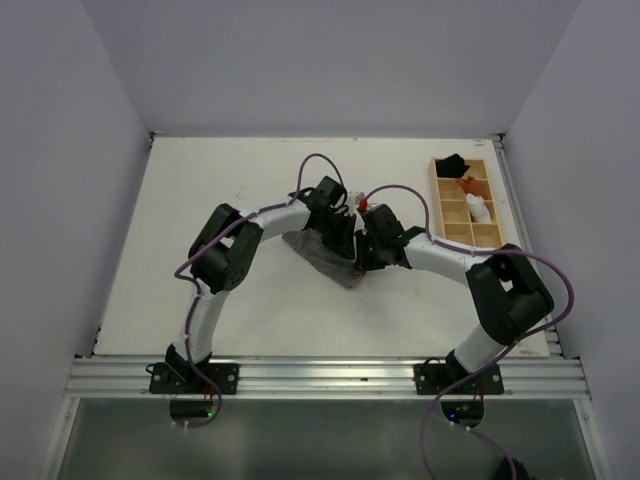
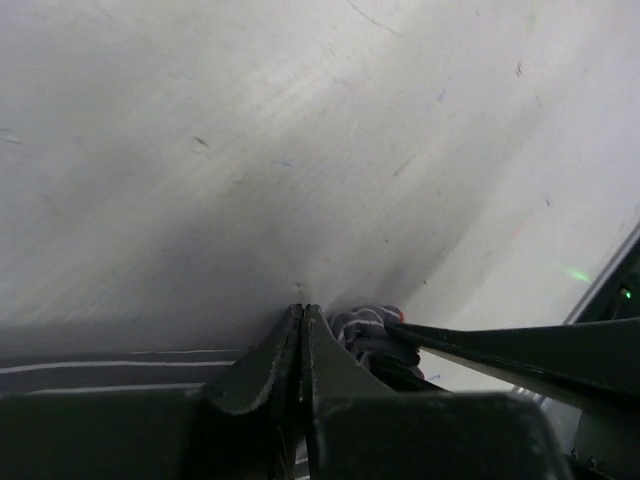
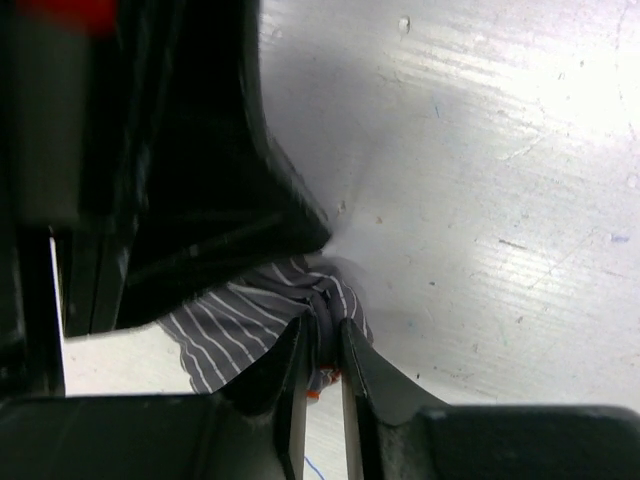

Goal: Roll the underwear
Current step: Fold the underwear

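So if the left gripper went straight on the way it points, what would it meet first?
Likely the table just past the left gripper; the underwear lies beside that line, not in it. Depth is unclear.

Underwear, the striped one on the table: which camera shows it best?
Right wrist. The underwear sits close in the foreground with sharp stripes, pinched in the right end effector. Top external shows it small and grey, partly covered. Left wrist shows only a small striped bunch low in the frame.
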